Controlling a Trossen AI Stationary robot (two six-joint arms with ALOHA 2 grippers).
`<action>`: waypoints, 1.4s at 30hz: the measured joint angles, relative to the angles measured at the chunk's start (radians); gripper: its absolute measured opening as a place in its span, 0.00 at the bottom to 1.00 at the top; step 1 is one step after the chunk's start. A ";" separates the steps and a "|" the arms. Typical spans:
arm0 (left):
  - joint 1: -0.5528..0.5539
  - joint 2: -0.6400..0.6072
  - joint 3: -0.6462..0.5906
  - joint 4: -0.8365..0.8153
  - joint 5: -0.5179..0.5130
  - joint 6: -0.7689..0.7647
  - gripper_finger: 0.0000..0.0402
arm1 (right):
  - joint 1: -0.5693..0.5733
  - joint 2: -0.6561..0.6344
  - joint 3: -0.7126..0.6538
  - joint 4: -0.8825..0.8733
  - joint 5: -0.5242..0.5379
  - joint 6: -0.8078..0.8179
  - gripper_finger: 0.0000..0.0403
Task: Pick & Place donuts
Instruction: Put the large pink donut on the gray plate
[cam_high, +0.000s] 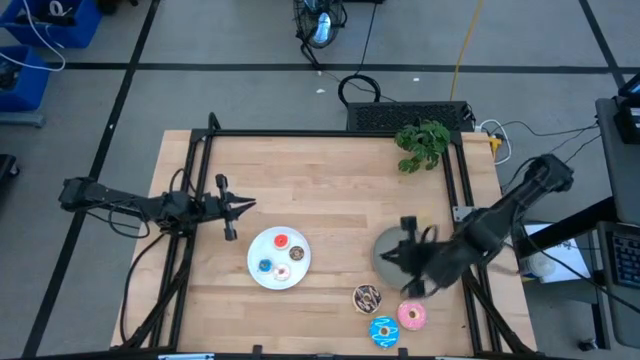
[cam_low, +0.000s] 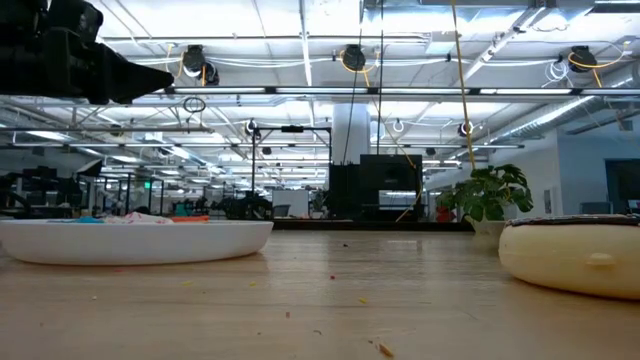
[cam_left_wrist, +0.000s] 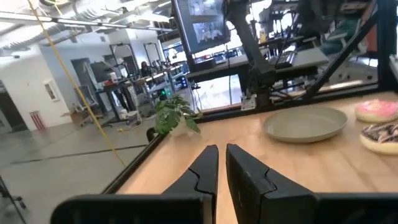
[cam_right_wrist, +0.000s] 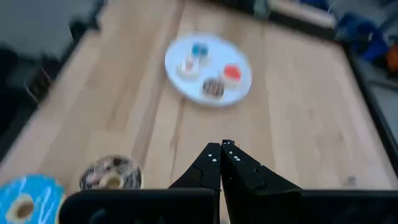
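The white plate (cam_high: 278, 258) holds the tiny donuts: red (cam_high: 281, 241), brown (cam_high: 297, 253), blue (cam_high: 265, 267) and white (cam_high: 282, 272). Three larger donuts lie flat on the table near its near edge: chocolate-sprinkled (cam_high: 367, 297), blue (cam_high: 384, 331) and pink (cam_high: 412, 316). My right gripper (cam_high: 408, 262) hangs shut over the left part of the grey plate (cam_high: 385, 245), holding nothing. Its wrist view shows the white plate (cam_right_wrist: 208, 68), the chocolate donut (cam_right_wrist: 111, 174) and the blue donut (cam_right_wrist: 25, 199) ahead. My left gripper (cam_high: 242, 207) waits shut at the table's left, above the wood.
A small potted plant (cam_high: 422, 143) stands at the table's far right. A black frame (cam_high: 300, 133) runs along the far edge and both sides. Bare wood lies between the two plates and across the far half. The low view shows the white plate (cam_low: 135, 240) and a donut (cam_low: 575, 255).
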 joint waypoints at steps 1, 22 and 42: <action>0.000 0.000 0.000 -0.001 -0.006 0.019 0.09 | 0.007 0.047 0.046 -0.047 -0.002 0.027 0.00; 0.000 0.000 0.000 0.086 -0.008 0.111 0.09 | 0.265 0.466 0.341 -0.528 -0.318 0.792 0.00; 0.000 0.000 0.000 0.012 -0.008 0.118 0.09 | 0.205 0.481 0.221 -0.491 -0.659 1.159 0.32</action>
